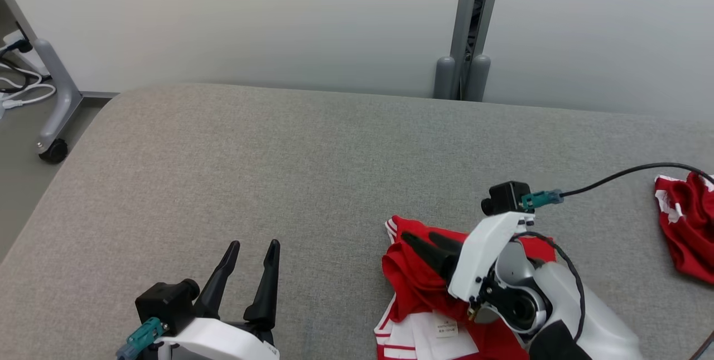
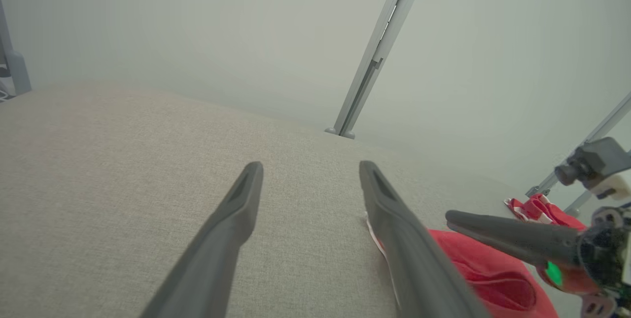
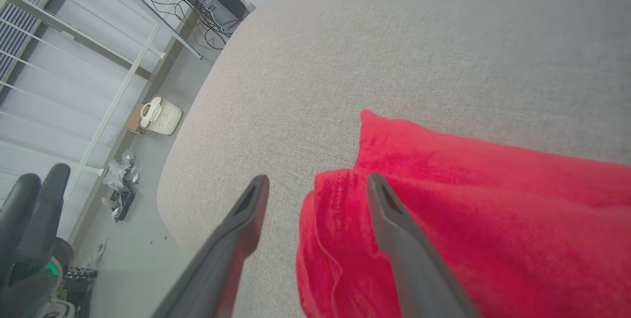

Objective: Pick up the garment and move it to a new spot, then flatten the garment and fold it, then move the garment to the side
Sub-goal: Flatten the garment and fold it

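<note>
Gripper on the left (image 1: 254, 244): jaws wide, nothing between them, hanging low at the front left.
Bench (image 1: 279, 153): grey woven padding with a broad bare stretch to the left and behind, enough room to spread a garment out.
Garment (image 1: 413, 284): red with white striped trim and a white label patch. It lies bunched at the front right of the bench, one edge doubled over toward the left.
Gripper on the right (image 1: 419, 237): jaws spread, holding nothing, fingers pointing left just above the doubled edge. In the right wrist view one finger lies over the red fold (image 3: 345, 219) and the other over bare padding.
Second red cloth (image 1: 686, 226): at the far right edge, well apart from the work and best left alone.
Step in hand: by my reading, flattening, since the garment is down but far from flat.
Doing it well: close the right jaws on a single layer at the trimmed hem, not on the whole fold. Bring the left arm across to a matching corner. Draw the two corners apart, low over the padding, toward the bare area, so the cloth slides open without lifting into a new heap.
Watch for: pinching two layers at once, which would drag the fold along with the hem. The right arm's cable also runs just behind the cloth.
</note>
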You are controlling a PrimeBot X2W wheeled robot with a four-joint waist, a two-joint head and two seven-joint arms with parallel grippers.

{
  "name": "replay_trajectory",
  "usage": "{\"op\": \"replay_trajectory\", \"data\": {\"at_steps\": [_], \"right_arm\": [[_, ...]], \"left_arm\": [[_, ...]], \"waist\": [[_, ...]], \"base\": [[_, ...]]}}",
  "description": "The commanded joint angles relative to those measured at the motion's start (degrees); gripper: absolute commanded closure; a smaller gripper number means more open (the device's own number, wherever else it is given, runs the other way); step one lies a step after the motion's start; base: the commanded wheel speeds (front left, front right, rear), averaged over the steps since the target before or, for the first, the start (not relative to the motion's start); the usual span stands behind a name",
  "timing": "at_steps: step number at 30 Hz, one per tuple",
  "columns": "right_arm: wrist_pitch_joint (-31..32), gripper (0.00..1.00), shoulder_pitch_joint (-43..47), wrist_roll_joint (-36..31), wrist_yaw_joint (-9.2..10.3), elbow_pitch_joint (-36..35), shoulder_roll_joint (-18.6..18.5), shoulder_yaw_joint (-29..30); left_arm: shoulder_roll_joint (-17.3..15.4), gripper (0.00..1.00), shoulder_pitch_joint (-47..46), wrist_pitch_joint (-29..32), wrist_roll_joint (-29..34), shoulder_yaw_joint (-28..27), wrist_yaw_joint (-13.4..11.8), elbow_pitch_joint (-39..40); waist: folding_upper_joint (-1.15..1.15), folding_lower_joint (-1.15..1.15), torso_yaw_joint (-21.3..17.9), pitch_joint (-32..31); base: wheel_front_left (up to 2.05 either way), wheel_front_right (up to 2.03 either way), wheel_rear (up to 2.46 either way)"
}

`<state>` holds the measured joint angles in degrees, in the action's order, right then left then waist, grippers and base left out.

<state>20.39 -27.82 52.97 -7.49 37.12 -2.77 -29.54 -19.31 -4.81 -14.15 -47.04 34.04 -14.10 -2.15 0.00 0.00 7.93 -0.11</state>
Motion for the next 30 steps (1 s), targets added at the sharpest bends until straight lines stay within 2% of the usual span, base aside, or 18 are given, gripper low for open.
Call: {"op": "replay_trajectory", "data": {"at_steps": [1,4,10,16,18,19,22,23,24,30], "right_arm": [[-0.9,0.0,-1.3,0.9,-0.01,0.3,-0.3,-0.4],[-2.2,0.0,-3.3,1.9,-0.01,0.4,-0.3,-1.1],[-6.9,0.0,-5.6,-4.5,-0.01,-0.2,-0.3,3.6],[-10.1,0.0,-0.8,-13.1,-0.01,-6.3,-4.9,6.5],[-10.7,0.41,1.6,-15.1,-0.01,-9.0,-6.1,6.5],[-10.9,0.56,3.1,-16.1,-0.01,-10.2,-6.5,6.3],[-11.1,0.74,7.5,-17.6,-0.01,-13.4,-7.6,5.7],[-11.0,0.84,8.8,-18.0,-0.01,-14.2,-7.6,5.4],[-11.2,1.0,10.0,-18.5,-0.01,-14.8,-7.6,5.2],[-12.2,1.0,15.3,-20.3,-0.01,-14.0,-6.2,4.1]], "left_arm": [[-0.3,0.0,0.4,-0.2,-0.4,-0.2,0.2,-0.1],[-0.5,0.0,0.8,-0.1,-0.4,-0.1,0.0,0.0],[-0.8,0.0,1.5,0.1,-0.3,0.1,-0.6,0.7],[-1.1,0.0,1.8,0.3,-0.2,0.3,-1.0,1.4],[-1.3,0.0,1.9,0.5,-0.2,0.3,-1.1,1.6],[-1.4,0.0,1.9,0.4,-0.2,0.2,-1.1,1.7],[-1.6,0.0,1.8,0.5,-0.3,0.2,-1.2,2.0],[-1.6,0.0,1.8,0.5,-0.3,0.2,-1.2,2.0],[-1.7,0.0,1.7,0.6,-0.3,0.2,-1.2,2.1],[-2.1,0.0,0.8,1.2,-0.1,0.3,-1.3,2.3]], "waist": [[0.0,0.0,-0.3,-0.4],[0.0,0.0,-1.0,-0.9],[0.0,0.0,-2.7,-1.4],[0.0,0.0,-3.7,-1.5],[0.0,0.0,-4.1,-1.3],[0.0,0.0,-4.3,-1.2],[0.0,0.0,-4.5,-0.9],[0.0,0.0,-4.6,-0.7],[0.0,0.0,-4.6,-0.6],[0.0,0.0,-3.6,0.1]], "base": [[0.0,0.0,0.0],[0.0,0.0,0.0],[0.0,0.0,0.0],[0.0,0.0,0.0],[0.0,0.0,0.0],[0.0,0.0,0.0],[0.0,0.0,0.0],[0.0,0.0,0.0],[0.0,0.0,0.0],[0.0,0.0,0.0]]}}
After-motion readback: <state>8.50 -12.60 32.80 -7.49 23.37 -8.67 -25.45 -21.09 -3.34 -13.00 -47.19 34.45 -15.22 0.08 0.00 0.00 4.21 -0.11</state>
